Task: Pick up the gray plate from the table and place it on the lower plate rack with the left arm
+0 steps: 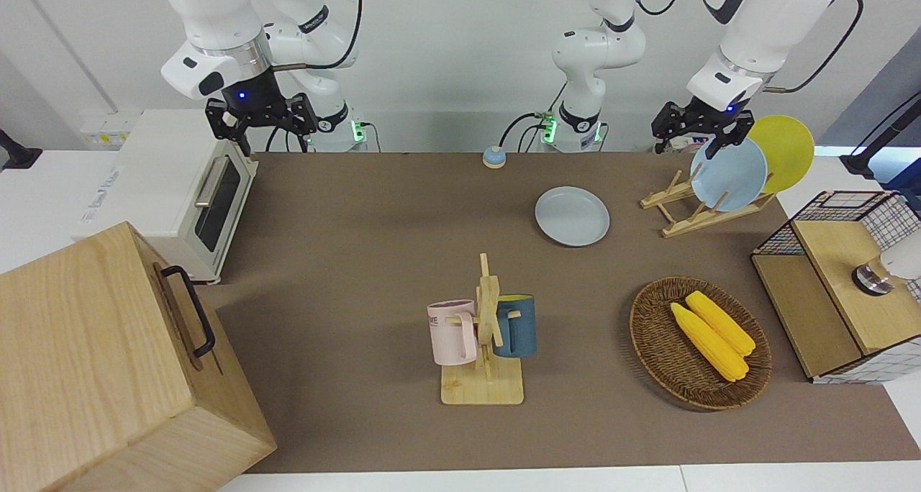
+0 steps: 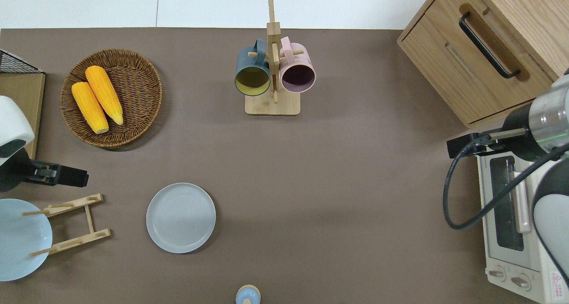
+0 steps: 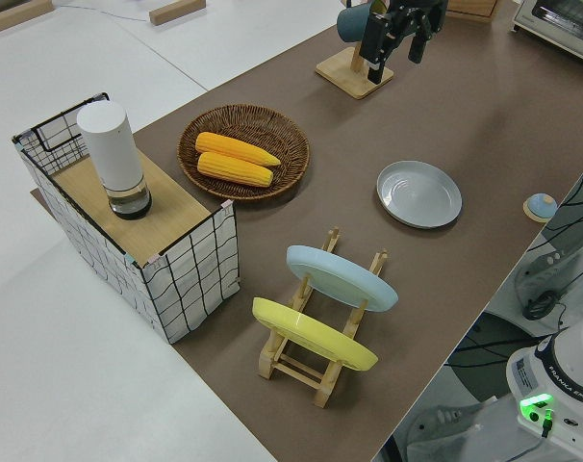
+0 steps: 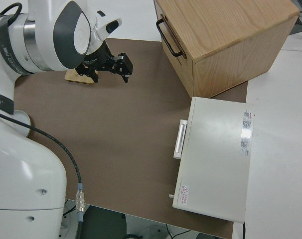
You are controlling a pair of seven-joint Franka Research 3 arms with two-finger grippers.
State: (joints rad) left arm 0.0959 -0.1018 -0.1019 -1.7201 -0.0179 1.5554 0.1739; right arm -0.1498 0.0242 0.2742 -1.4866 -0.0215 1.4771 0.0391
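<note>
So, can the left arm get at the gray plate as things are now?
Probably yes. The gray plate lies flat on the table with nothing on it, beside the rack. The left gripper hangs open, holding nothing, and no object lies between them.

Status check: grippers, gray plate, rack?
Left gripper open, empty, up near the plate rack. Right arm parked. Gray plate flat on table, untouched. Rack holds light-blue plate and yellow plate; lower slots free.
</note>
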